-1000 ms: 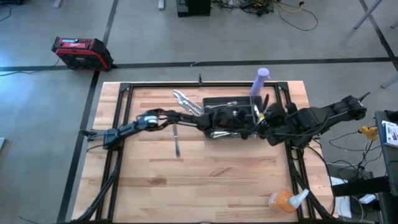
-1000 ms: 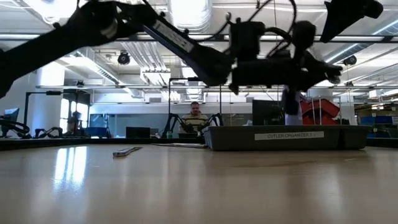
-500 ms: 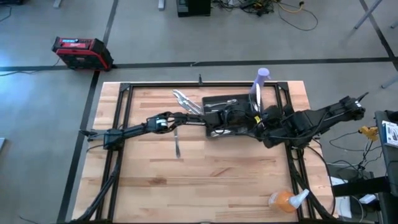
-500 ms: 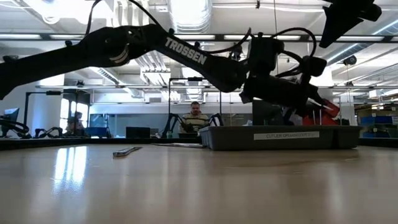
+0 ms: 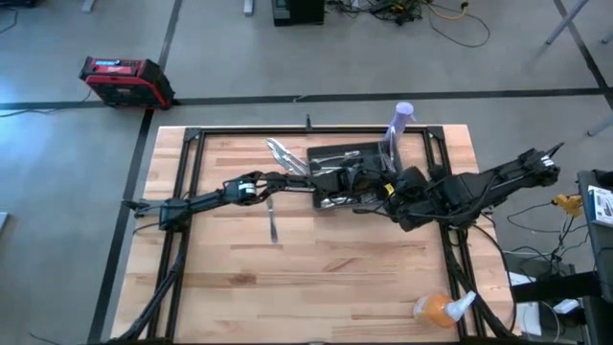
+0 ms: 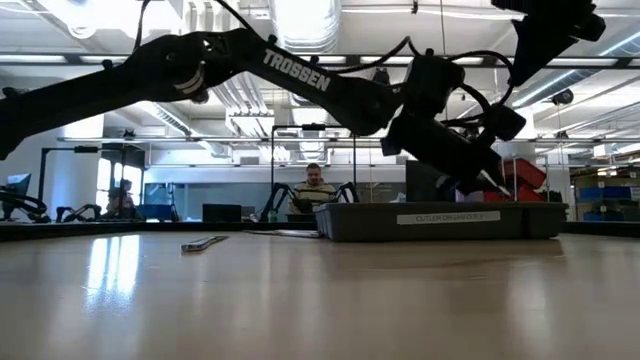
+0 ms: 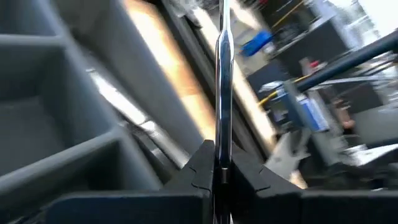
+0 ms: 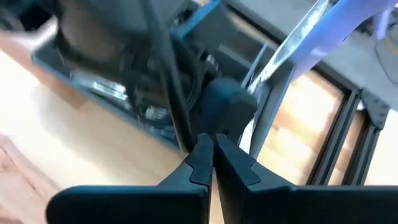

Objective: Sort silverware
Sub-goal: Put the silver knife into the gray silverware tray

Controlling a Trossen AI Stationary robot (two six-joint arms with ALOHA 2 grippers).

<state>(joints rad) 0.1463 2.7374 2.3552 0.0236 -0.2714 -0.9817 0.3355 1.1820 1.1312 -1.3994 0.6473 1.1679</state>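
The dark grey tray stands at the table's far middle, with silverware lying in its compartments. My left gripper is over the tray's right part, tipped downward and shut on one slim silver piece. My right gripper is shut with nothing between its fingers, at the tray's near right corner, facing the left gripper. A small pile of loose silverware lies left of the tray. One more piece lies on the wood nearer the front. My left gripper pinches one end of the silver piece between its two fingers. The piece runs on in line with the fingers, past their tips, lifted clear above the tray. My right gripper is close to the tray's near wall; whether it touches, I cannot tell.
A purple bottle stands just behind the tray's right end. An orange spray bottle lies at the near right corner. The table's black frame rails run along its edges. Bare wood lies near and left.
My left gripper has come down toward the tray and tipped downward, still holding the silver piece. My right arm has moved toward the left. The tray has slid a little toward the table's left.
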